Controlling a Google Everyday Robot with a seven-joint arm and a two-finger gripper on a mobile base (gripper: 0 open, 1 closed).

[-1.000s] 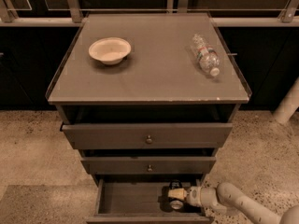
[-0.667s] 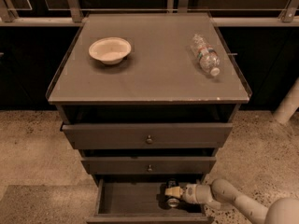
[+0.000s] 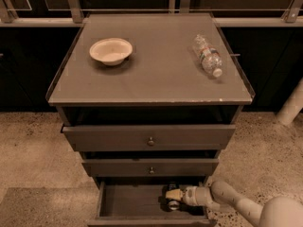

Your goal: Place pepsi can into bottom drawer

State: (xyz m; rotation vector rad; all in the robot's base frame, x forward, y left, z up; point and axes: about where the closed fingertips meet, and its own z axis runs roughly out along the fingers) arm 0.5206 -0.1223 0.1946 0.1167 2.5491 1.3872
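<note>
The bottom drawer (image 3: 128, 206) stands pulled open at the foot of the cabinet, its plain floor showing. My gripper (image 3: 172, 196) reaches in from the lower right and sits inside the drawer's right half. It is opening around the pepsi can (image 3: 173, 204), a small dark can with a silver end facing the camera, low over the drawer floor. I cannot tell whether the can touches the floor. My arm (image 3: 236, 203) runs off toward the bottom right corner.
A shallow cream bowl (image 3: 111, 50) and a clear plastic water bottle (image 3: 207, 56) on its side lie on the cabinet top (image 3: 156, 79). The top drawer (image 3: 149, 137) and the middle drawer (image 3: 150, 167) are slightly open above. A white post (image 3: 291, 105) stands at the right.
My gripper has moved a little to the left and deeper into the bottom drawer, with the can in it. Nothing on the cabinet top has moved.
</note>
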